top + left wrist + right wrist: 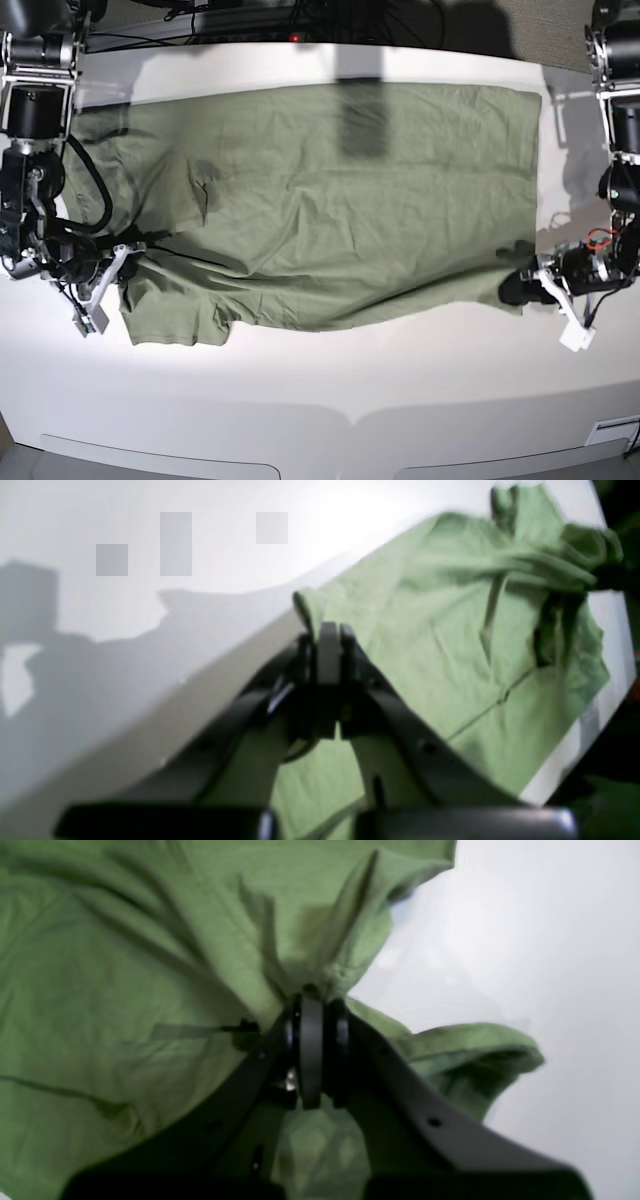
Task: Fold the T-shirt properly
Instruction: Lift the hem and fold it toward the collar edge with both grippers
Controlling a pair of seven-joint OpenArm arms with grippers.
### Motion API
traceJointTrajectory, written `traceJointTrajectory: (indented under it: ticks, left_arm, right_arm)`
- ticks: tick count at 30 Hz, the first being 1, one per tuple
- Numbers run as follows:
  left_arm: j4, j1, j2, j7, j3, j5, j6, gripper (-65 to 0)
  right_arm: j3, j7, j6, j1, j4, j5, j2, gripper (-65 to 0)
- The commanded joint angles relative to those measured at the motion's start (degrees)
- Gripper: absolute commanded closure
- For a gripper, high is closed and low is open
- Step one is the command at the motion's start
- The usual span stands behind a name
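The sage-green T-shirt [330, 200] lies spread lengthwise across the white table [330, 400], wrinkled, with its near edge pulled up at both ends. My left gripper [512, 285] is at the shirt's near right corner. In the left wrist view the left gripper [331, 630] is shut on a pinched fold of the T-shirt [440, 645]. My right gripper [130, 258] is at the near left, by a sleeve. In the right wrist view the right gripper [315, 997] is shut on bunched cloth of the T-shirt [125, 965], creases fanning out from the pinch.
Cables and dark equipment [250, 20] run along the table's back edge. Both arm bases stand at the far corners, one [35, 90] left and one [620, 90] right. Bare white tabletop stretches between the shirt and the front edge.
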Motion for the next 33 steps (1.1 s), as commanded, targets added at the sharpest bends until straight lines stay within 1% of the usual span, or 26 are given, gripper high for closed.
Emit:
traceJointTrajectory:
  ticks: [1, 8, 10, 12, 15, 17, 20, 22, 26, 31, 33]
  left_arm:
    - [2.3, -0.8, -1.0, -0.6, -0.4, -1.6, -0.1, 0.0]
    - [13.1, 4.6, -1.5, -0.3, -0.4, -1.4, -0.1, 0.0]
    - [15.4, 5.7, -1.9, -0.3, -0.4, -1.4, -0.1, 0.0]
    - [16.9, 6.5, -2.4, -0.2, -0.4, -1.4, 0.0, 0.0]
    - [17.3, 6.9, -3.0, 0.8, -0.5, -1.4, 0.1, 0.0]
    - [17.3, 7.0, -3.1, 1.0, -0.9, -1.4, 0.4, 0.0]
    - [17.3, 7.5, -3.1, 1.0, -2.2, -2.4, 0.3, 0.0]
    - [17.3, 7.8, -3.1, 1.4, -3.4, -2.5, 0.4, 0.0]
    - [17.3, 10.0, -3.1, 3.6, -6.4, -5.5, 0.3, 0.0]
    - [18.9, 14.6, -3.1, 4.3, -8.8, -7.6, 0.1, 0.0]
    - [20.4, 16.1, -3.1, 4.2, -8.9, -7.5, 0.1, 0.0]
  right_arm:
    - [0.4, 1.0, 0.3, 0.9, 1.9, 0.4, 1.1, 0.0]
    - [0.5, 1.4, 0.3, -2.5, 8.1, 0.3, 1.1, 0.0]
    - [0.5, 2.8, 0.3, -3.8, 9.8, 0.2, 1.1, 0.0]
    - [0.5, 5.0, 0.3, -5.2, 11.6, -1.7, 0.9, 0.0]
    - [0.5, 8.5, -3.3, -7.7, 15.5, -6.6, 0.5, 0.0]
    - [0.5, 10.0, -4.8, -9.7, 18.5, -9.1, 0.3, 0.0]
    - [0.5, 10.6, -6.1, -12.5, 23.2, -10.2, 0.1, 0.0]
    - [0.5, 10.6, -7.6, -14.0, 25.4, -11.0, 0.1, 0.0]
    - [0.5, 10.9, -8.3, -16.8, 26.2, -15.6, 0.2, 0.0]
    - [0.8, 11.3, -8.9, -19.5, 26.2, -17.4, 0.2, 0.0]
    - [1.4, 11.2, -10.2, -19.5, 26.2, -19.1, 0.2, 0.0]
